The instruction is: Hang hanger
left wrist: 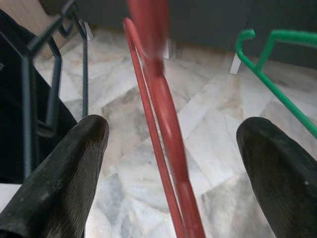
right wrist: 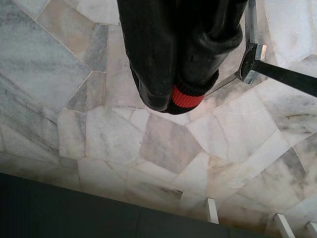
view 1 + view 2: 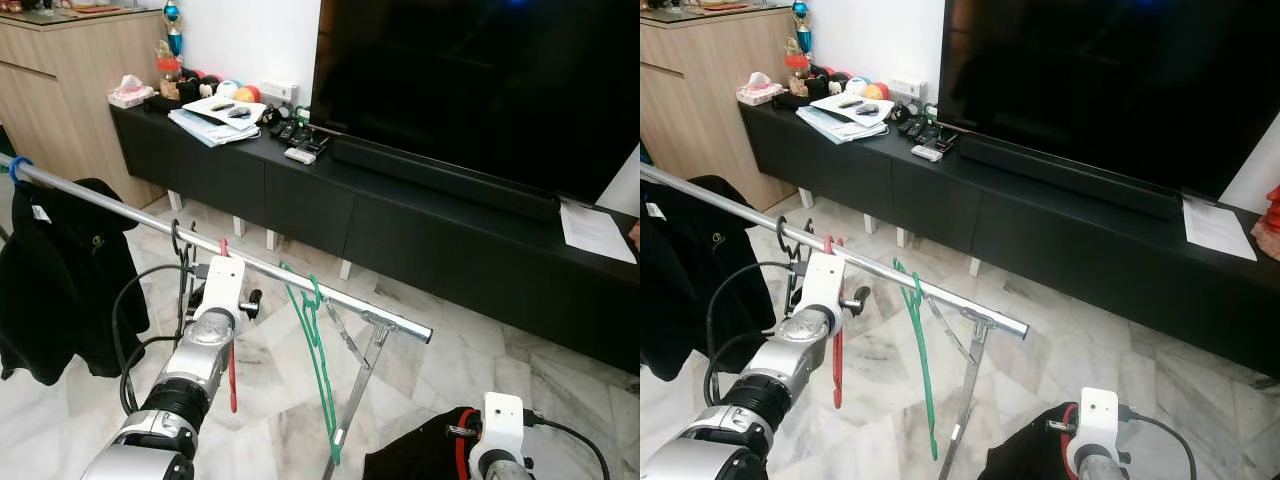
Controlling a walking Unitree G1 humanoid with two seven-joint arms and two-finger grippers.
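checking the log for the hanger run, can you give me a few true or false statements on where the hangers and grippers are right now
1. The red hanger hangs on the metal rail. True.
2. The left gripper is shut on the red hanger. False: its fingers stand wide apart, the hanger between them.
3. The green hanger lies on the floor. False: it hangs on the rail.
4. A black garment hangs on the rail. True.
5. The right gripper is open. False: shut, low over the marble floor.

Large dark television (image 3: 470,80) on black low cabinet (image 3: 300,195), papers (image 3: 215,118), marble floor (image 3: 480,350)
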